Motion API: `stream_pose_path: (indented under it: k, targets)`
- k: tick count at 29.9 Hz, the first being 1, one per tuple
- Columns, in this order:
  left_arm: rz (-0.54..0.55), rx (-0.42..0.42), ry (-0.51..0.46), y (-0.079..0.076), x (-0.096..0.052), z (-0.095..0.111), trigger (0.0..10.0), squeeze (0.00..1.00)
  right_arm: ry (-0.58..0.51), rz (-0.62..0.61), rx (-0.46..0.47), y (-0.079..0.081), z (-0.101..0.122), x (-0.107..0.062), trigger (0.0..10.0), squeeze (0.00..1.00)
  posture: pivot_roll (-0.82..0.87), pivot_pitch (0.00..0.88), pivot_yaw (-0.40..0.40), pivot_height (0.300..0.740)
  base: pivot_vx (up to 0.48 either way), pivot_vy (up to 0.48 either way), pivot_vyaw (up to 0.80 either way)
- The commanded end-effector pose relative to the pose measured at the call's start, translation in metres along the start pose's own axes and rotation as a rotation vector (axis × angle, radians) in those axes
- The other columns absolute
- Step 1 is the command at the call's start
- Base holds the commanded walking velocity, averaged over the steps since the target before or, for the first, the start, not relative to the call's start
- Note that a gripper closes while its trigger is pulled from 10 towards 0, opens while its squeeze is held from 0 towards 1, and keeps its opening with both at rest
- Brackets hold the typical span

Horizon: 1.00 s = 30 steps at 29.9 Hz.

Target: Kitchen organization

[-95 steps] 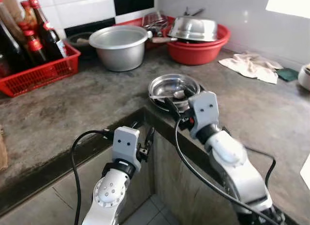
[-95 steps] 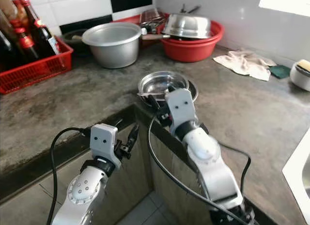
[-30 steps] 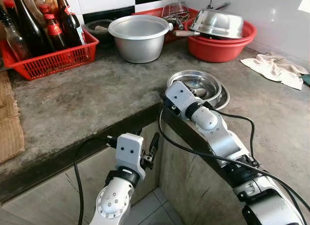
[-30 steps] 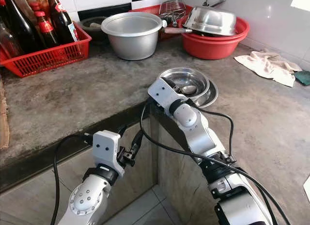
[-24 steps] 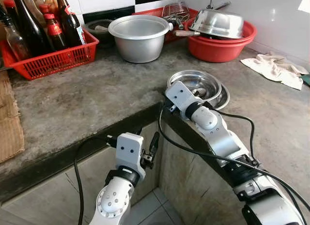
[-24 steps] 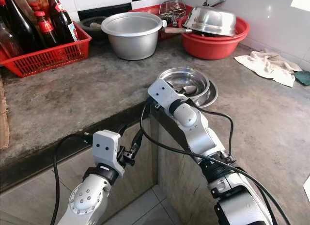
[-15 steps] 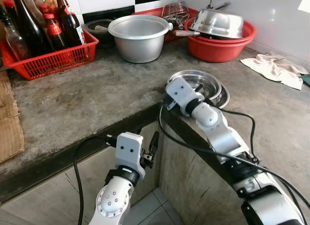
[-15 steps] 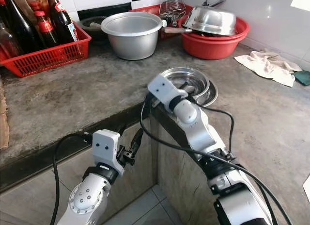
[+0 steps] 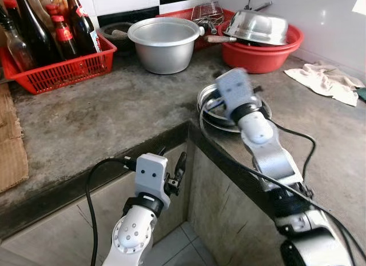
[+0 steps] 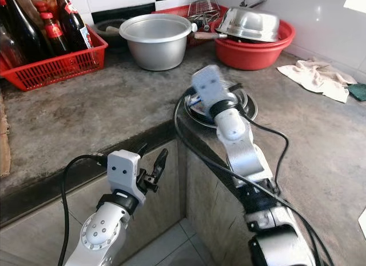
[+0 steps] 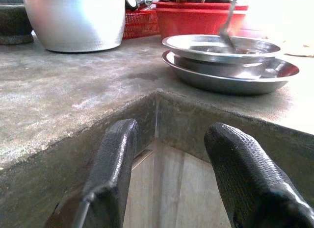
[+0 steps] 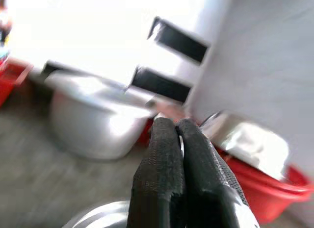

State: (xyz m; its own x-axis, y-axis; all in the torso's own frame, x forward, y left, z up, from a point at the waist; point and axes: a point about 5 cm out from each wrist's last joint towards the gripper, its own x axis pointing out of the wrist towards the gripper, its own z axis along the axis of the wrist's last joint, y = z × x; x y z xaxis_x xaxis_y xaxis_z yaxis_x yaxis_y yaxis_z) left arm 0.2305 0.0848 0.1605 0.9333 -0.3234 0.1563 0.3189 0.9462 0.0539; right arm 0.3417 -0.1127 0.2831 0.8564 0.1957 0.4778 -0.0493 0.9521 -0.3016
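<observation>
The right end effector (image 12: 177, 139) is raised above the steel bowl (image 11: 221, 44), and its two black fingers (image 12: 164, 159) are pressed together. In the left wrist view a thin metal handle, probably a spoon (image 11: 228, 19), hangs down from above with its lower end inside the bowl; I cannot tell for sure if the closed fingers pinch it, because the right wrist picture is blurred. The bowl sits in a wider steel plate (image 11: 274, 73), and both stand on the grey worktop (image 9: 114, 114) close to its inner corner.

The left end effector (image 11: 169, 154) is lower, in front of the worktop edge, with its fingers spread apart and nothing between them.

Behind the bowl, near the wall, there is a large aluminium pot (image 9: 163, 44). To its right a red basin (image 9: 260, 54) carries an overturned steel bowl (image 9: 257, 27). On the left a red basket (image 9: 57, 71) holds several dark bottles (image 9: 34, 28). A light cloth (image 9: 326, 83) lies on the worktop at the far right.
</observation>
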Motion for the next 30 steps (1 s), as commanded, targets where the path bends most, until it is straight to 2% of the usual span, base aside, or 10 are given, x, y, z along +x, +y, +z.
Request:
stream_pose_path:
  k: [1,6,10,13,24,30]
  targets:
    - [-0.004,0.006,-0.002,-0.001,0.000,0.001,10.0,0.00,-0.078,-0.049,0.098,-0.006,0.016,-0.006,0.0,0.00,0.11,0.093,-0.050,0.740,0.000,0.000,0.00]
    - [-0.010,0.006,-0.007,0.000,0.003,0.001,10.0,0.00,-0.112,-0.088,0.165,-0.009,0.030,-0.020,0.0,0.00,0.10,0.078,-0.042,0.740,0.000,0.000,0.00]
    - [-0.018,-0.003,-0.021,0.000,0.005,0.004,10.0,0.00,-0.111,-0.123,0.169,-0.009,0.038,-0.026,0.0,0.00,0.09,0.072,-0.033,0.740,0.000,0.000,0.00]
    - [-0.023,-0.007,-0.034,0.000,0.009,0.007,10.0,0.00,-0.086,-0.159,0.168,-0.010,0.036,-0.030,0.0,0.00,0.08,0.070,-0.028,0.740,0.000,0.115,-0.80]
    - [-0.041,-0.012,-0.058,0.002,0.014,0.012,10.0,0.00,0.026,-0.186,0.111,-0.012,0.024,-0.055,0.0,0.00,0.08,0.065,-0.018,0.740,0.000,0.469,-0.80]
    - [-0.045,-0.016,-0.053,0.001,0.015,0.010,10.0,0.00,0.068,-0.216,0.080,-0.018,0.019,-0.061,0.0,0.00,0.07,0.064,-0.013,0.740,0.000,0.000,-0.80]
